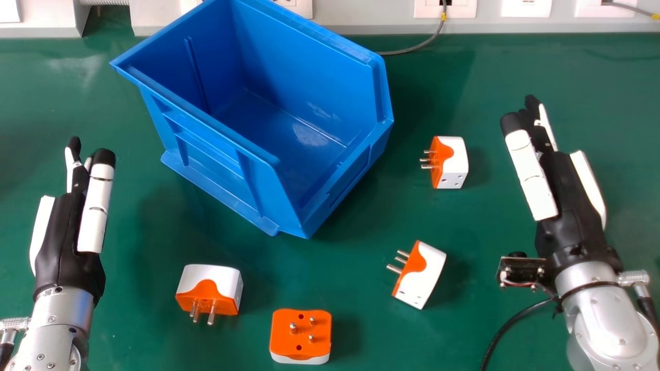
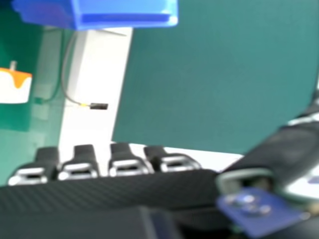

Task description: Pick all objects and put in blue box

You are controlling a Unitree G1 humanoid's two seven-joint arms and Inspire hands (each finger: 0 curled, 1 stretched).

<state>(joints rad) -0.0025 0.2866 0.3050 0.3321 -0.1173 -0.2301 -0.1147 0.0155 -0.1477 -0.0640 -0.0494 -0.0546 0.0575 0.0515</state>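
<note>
1. Fingers of the right hand [image 1: 567,190] are straight and hold nothing; those of the left hand [image 1: 64,232] are also extended, without any object.
2. Four plug adapters lie on the green table [image 1: 490,72], outside the blue box [image 1: 309,178]. The far adapter [image 1: 456,159] is between the box and the right hand, with pins toward the box. The angled adapter [image 1: 425,275] lies nearer to the robot. The pins-up adapter [image 1: 300,332] is close to the head view's bottom edge, and the left adapter [image 1: 209,288] is between it and the left hand.
3. I judge the task is at its start, and a first grasp is the next step.
4. If the right hand closes before the thumb passes around the far adapter, it may push this piece against the box wall.
5. Metal pins can make the grip uneven, so an adapter may turn and slip out.
6. A low carry may strike the box rim, because the walls are raised.
7. Perhaps the black cable [image 1: 515,317] by the right wrist drags over the angled adapter, if the arm sweeps inward.
</note>
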